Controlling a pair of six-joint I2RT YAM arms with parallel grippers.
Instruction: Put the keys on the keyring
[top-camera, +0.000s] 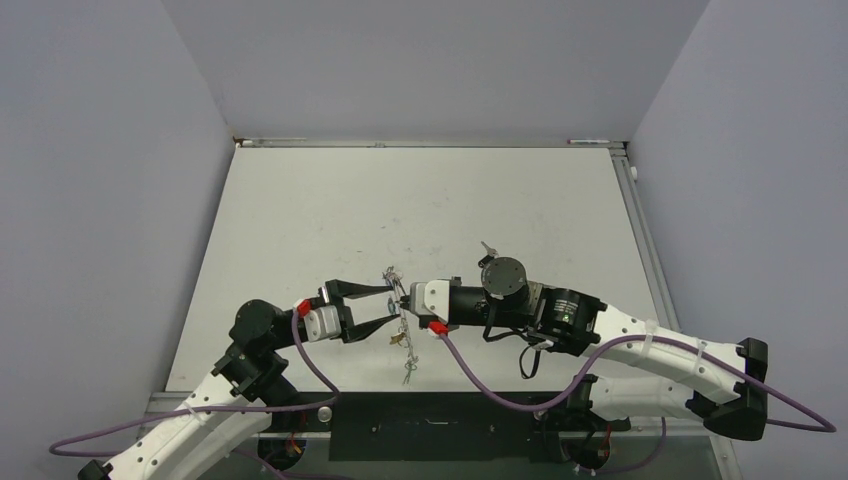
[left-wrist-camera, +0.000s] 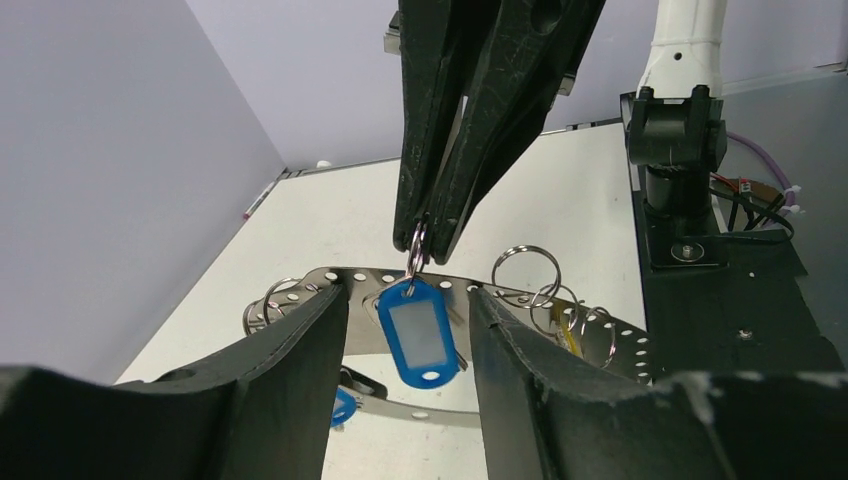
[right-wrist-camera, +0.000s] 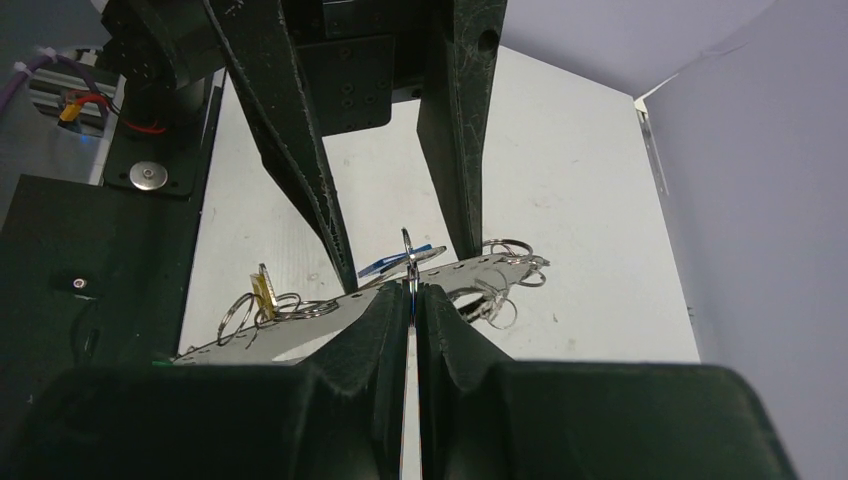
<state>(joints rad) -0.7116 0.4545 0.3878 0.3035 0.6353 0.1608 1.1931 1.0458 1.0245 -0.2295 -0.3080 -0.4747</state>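
The keyring (left-wrist-camera: 365, 290) is a wide loop of flat, perforated grey metal band (right-wrist-camera: 295, 329), held off the table between the two arms. Small split rings (left-wrist-camera: 525, 270) and a yellow tag (left-wrist-camera: 565, 335) hang on it. My right gripper (left-wrist-camera: 425, 245) (right-wrist-camera: 410, 290) is shut on the small split ring of a blue tag (left-wrist-camera: 420, 335), which dangles in front of the band. A silver key tip peeks out behind that tag. My left gripper (left-wrist-camera: 408, 300) (top-camera: 392, 304) stands open with the blue tag hanging between its fingers, touching neither.
A second blue tag (left-wrist-camera: 340, 408) hangs lower on the loop. More keys (top-camera: 405, 365) trail below the grippers. A small metal piece (top-camera: 487, 246) lies beside the right wrist. The black base plate (left-wrist-camera: 700, 290) lines the near edge, and grey walls enclose the table.
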